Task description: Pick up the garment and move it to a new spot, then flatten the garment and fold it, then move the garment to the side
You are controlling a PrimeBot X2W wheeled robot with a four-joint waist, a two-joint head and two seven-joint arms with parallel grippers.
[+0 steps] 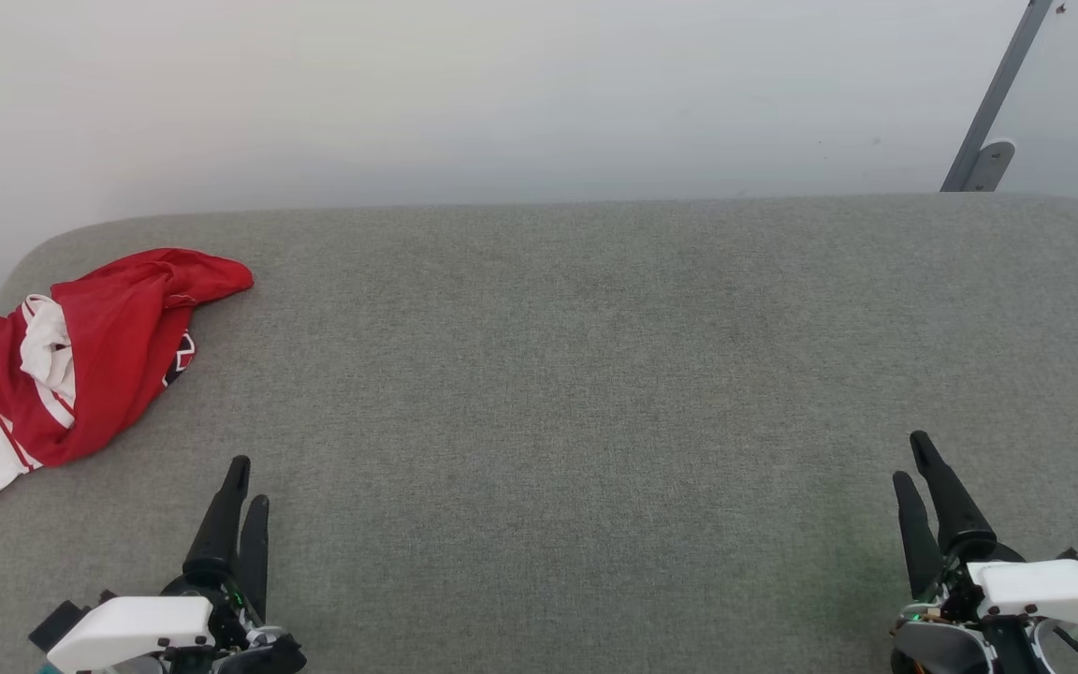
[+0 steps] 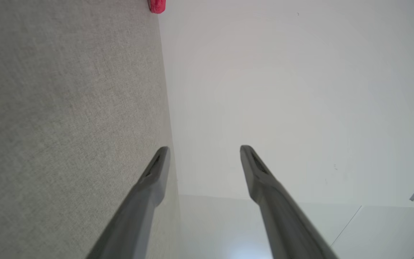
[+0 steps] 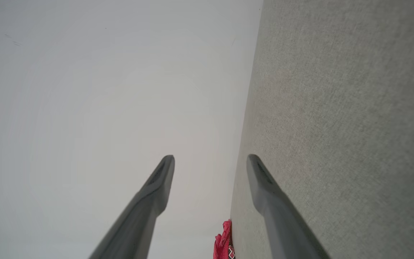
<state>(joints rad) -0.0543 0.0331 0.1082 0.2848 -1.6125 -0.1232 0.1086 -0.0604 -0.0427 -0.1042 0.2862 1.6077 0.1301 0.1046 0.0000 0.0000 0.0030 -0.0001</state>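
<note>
The garment (image 1: 94, 351), a red T-shirt with white sleeves and striped trim, lies crumpled at the far left of the grey fabric surface (image 1: 576, 374). One white sleeve reaches the left edge of the head view. My left gripper (image 1: 249, 482) stands open at the lower left, a little to the right of and nearer than the garment, holding nothing. At the lower right my right gripper (image 1: 911, 459) is open and empty too. The left wrist view catches a scrap of the garment (image 2: 156, 6) at its top edge, and the garment (image 3: 223, 241) peeks in at the bottom of the right wrist view.
A white wall (image 1: 502, 94) rises behind the surface's far edge. A grey metal bar (image 1: 993, 103) leans at the back right. The surface's corners are rounded, and it stretches wide between the two grippers.
</note>
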